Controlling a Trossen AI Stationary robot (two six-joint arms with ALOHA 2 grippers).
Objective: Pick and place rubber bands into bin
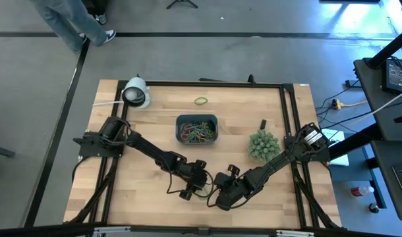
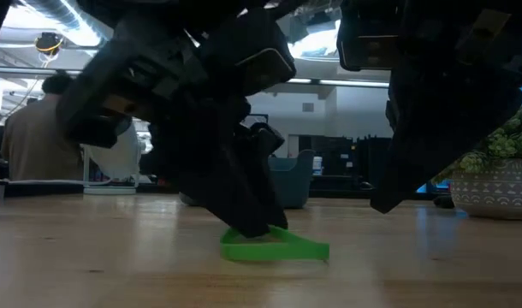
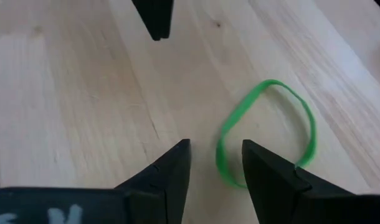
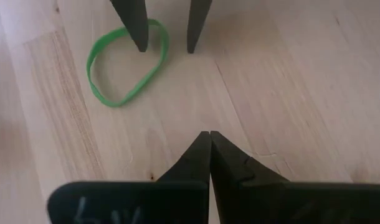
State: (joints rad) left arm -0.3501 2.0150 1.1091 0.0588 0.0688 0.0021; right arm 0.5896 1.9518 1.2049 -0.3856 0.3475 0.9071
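A green rubber band [image 3: 268, 127] lies flat on the wooden table near its near edge, and also shows in the right wrist view [image 4: 124, 68] and the low view [image 2: 274, 249]. My left gripper [image 3: 216, 152] is open and low over it. One fingertip [image 4: 141, 43] stands inside the loop, the other outside, with one side of the loop between them. My right gripper [image 4: 210, 134] is shut and hovers just to the band's right [image 1: 219, 197], touching nothing. The blue-teal bin [image 1: 196, 128] sits mid-table and holds several coloured bands. My left gripper comes at the green band from above, pointing down, its fingers straddling one side of the loop [image 3: 222, 158]. The band lies on the table. I cannot tell whether the fingertips touch it.
A spiky green plant ball [image 1: 263, 145] stands to the right, close by my right arm. A small black block [image 1: 263, 124] lies beyond it. A white dome [image 1: 136, 92] sits at the far left corner. Another green band [image 1: 201, 101] lies beyond the bin. A person's legs [image 1: 76, 26] show past the table.
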